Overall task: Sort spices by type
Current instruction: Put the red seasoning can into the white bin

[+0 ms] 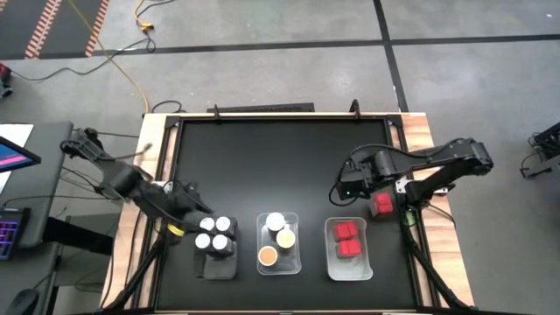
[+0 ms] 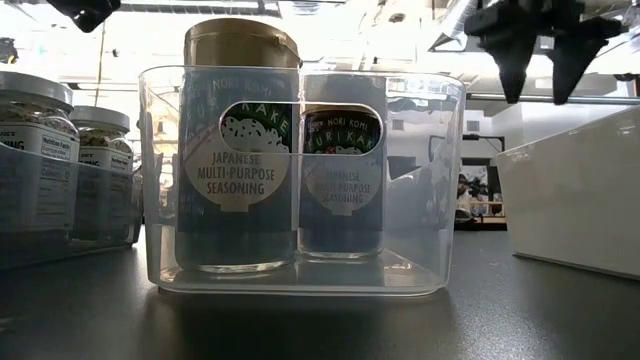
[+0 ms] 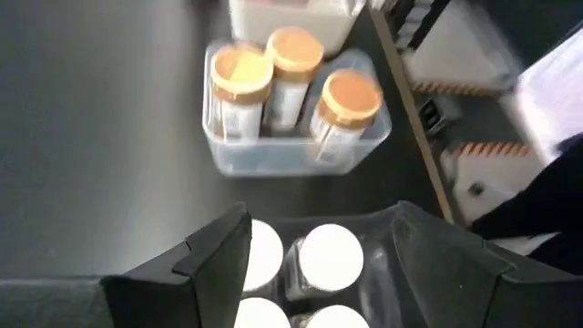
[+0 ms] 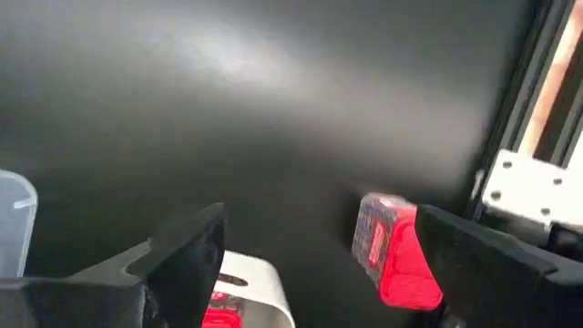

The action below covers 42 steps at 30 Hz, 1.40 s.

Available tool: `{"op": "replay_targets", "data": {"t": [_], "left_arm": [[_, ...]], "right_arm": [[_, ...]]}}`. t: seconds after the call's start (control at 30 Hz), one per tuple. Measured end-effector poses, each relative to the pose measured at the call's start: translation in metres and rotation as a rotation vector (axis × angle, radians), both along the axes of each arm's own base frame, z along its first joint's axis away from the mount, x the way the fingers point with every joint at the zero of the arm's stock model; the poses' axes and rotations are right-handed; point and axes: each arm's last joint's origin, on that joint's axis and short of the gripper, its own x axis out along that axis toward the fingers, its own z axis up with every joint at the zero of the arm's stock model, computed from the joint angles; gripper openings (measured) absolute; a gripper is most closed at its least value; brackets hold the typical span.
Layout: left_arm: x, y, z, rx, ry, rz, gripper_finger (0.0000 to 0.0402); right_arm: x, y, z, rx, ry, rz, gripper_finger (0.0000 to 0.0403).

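Observation:
Several white-capped spice jars (image 1: 214,234) stand in a clear tray at the near left, seen below my fingers in the left wrist view (image 3: 332,260). My left gripper (image 1: 199,213) hangs open and empty just above them. Three tan-lidded jars (image 3: 291,68) stand in the middle tray (image 1: 297,258). Two red-capped jars (image 1: 348,239) sit in the right tray (image 1: 350,271). One red-capped jar (image 1: 382,206) rests on the black table, far of that tray. My right gripper (image 4: 319,223) hovers open high above it (image 2: 540,70), the jar (image 4: 390,260) showing below, beside one finger.
The far half of the black table top (image 1: 280,157) is free room. A wooden border and a metal rail (image 4: 515,191) run along the right edge close to the loose red jar. In the low view the middle tray (image 2: 300,280) stands nearest to the camera.

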Motion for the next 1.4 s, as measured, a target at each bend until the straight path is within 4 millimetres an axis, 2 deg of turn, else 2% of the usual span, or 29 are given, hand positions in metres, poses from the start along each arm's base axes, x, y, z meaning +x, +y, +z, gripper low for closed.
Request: {"op": "replay_targets", "data": {"t": [0.23, 0.43, 0.83, 1.1, 1.3, 1.4], "left_arm": [[-0.039, 0.03, -0.005, -0.086, -0.189, -0.009, 0.0256], [-0.054, 0.04, -0.005, -0.104, -0.24, -0.015, 0.0256], [-0.053, 0.039, -0.005, -0.075, -0.239, -0.024, 0.0256], [-0.049, 0.037, -0.006, -0.092, -0.221, 0.007, 0.0256], [-0.044, 0.034, -0.009, -0.089, -0.19, 0.022, 0.0256], [-0.04, 0.031, -0.011, -0.082, -0.173, 0.025, 0.0256]], "right_arm": [[-0.006, -0.02, -0.028, 0.103, 0.131, -0.118, 0.0379], [-0.021, -0.036, -0.044, 0.173, 0.215, -0.169, 0.0379], [-0.043, -0.066, -0.079, 0.421, 0.367, -0.136, 0.0379], [-0.05, -0.067, -0.097, 0.545, 0.362, -0.128, 0.0379], [-0.057, -0.063, -0.119, 0.613, 0.353, -0.137, 0.0379], [-0.056, -0.064, -0.117, 0.61, 0.346, -0.142, 0.0377]]}}
